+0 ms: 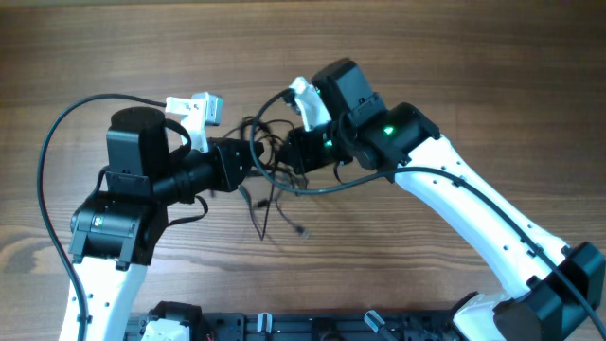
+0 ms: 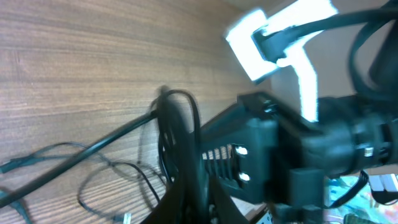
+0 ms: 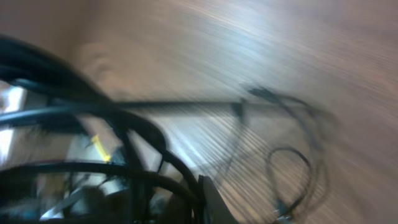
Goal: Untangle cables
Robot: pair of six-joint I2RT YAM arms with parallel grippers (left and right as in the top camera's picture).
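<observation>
cables (image 1: pixel 268 170) bunched at the middle of the table (image 1: pixel 454 57) between both arms, loose ends trailing toward the near edge. left gripper (image 1: pixel 254 156) slightly open at the bundle. right gripper (image 1: pixel 289 152) shut on the tangle; wrist view blurred.

The desk (image 1: pixel 114 47) is brown wood, finely grained, smooth and matt. The cables (image 1: pixel 259 218) look plastic-sheathed, black with a faint sheen. The left arm (image 1: pixel 133 194) wears matt black plastic casing; the right arm (image 1: pixel 478 213) has smooth, glossy white plastic shells.
</observation>
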